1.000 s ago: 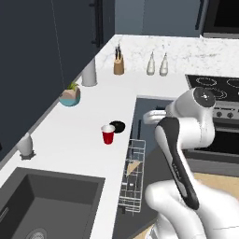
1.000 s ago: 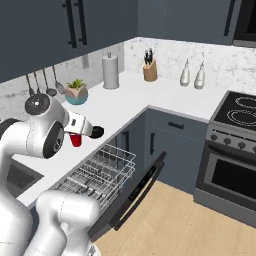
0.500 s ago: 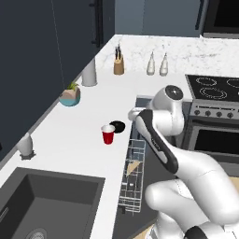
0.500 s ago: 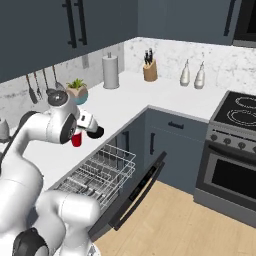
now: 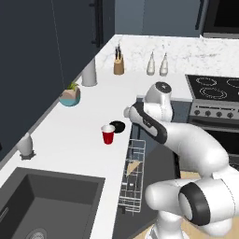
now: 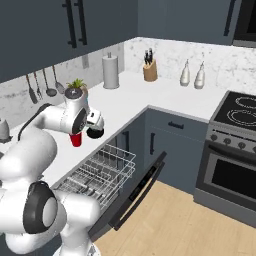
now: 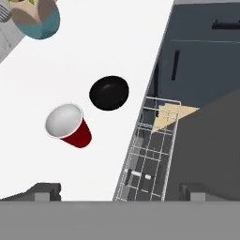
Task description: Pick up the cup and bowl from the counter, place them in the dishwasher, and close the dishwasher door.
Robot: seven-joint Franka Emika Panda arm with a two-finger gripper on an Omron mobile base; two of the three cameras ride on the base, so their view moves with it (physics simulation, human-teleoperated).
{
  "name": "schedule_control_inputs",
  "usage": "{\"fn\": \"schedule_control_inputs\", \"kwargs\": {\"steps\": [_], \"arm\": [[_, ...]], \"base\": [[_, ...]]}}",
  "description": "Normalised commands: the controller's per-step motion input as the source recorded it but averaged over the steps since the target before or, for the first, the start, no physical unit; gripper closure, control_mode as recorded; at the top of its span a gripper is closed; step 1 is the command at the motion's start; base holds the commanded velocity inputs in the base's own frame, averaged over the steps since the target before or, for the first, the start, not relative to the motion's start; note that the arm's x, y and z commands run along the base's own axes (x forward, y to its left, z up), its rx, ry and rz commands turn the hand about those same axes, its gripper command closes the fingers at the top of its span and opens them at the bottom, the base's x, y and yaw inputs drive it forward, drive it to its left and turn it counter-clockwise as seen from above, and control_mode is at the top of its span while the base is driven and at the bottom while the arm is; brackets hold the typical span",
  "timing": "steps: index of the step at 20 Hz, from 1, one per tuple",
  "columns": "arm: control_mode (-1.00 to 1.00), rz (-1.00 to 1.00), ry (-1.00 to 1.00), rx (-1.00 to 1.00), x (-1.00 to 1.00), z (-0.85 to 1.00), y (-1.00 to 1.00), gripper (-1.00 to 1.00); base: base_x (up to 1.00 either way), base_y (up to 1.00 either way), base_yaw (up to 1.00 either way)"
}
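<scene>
Red cup stands upright on the white desk, black bowl just beside it on the far side, both near the desk edge above the dishwasher. Tool hovers over the desk edge near the bowl, fingers apart, holding nothing; in the hand view the two dark tips sit wide apart at the bottom, cup and bowl both between and above them, untouched. Dishwasher door hangs open, tilted down toward the floor, black bar handle along its outer edge; white wire rack is pulled out over it, with nothing I can make out inside from this side. Left base view shows the rack from above with a beige wedge of floor showing through it, also seen in the hand view; right base view hides that. In the right base view the arm's wrist covers the top of the cup and part of the bowl. Around: teal-and-beige planter further back on the desk, white cylinder, knife block, two pale bottles by the marble backsplash, sink at the near end, oven with stovetop to the right. Right base view also shows utensils hanging on the wall.
</scene>
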Motion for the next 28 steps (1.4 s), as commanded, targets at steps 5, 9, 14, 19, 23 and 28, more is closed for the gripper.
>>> {"fn": "schedule_control_inputs", "kwargs": {"steps": [5, 9, 14, 19, 23, 28], "arm": [[-1.00, 0.00, 0.14, 0.00, 0.71, -0.42, 0.00, -1.00], [-1.00, 0.00, 0.14, 0.00, 0.63, -0.39, 0.00, -1.00], [-1.00, 0.00, 0.05, -0.01, 0.49, -0.32, 0.00, -1.00], [-1.00, 0.00, 0.00, 0.00, 0.20, -0.18, 0.00, -1.00], [-1.00, 0.00, 0.00, 0.00, 0.29, -0.28, 0.00, -1.00], [-1.00, 0.00, 0.00, 0.00, 0.45, -0.30, 0.03, -1.00]], "base": [[0.00, 0.00, 0.00], [0.00, 0.00, 0.00], [0.00, 0.00, 0.00], [0.00, 0.00, 0.00], [0.00, 0.00, 0.00], [0.00, 0.00, 0.00]]}}
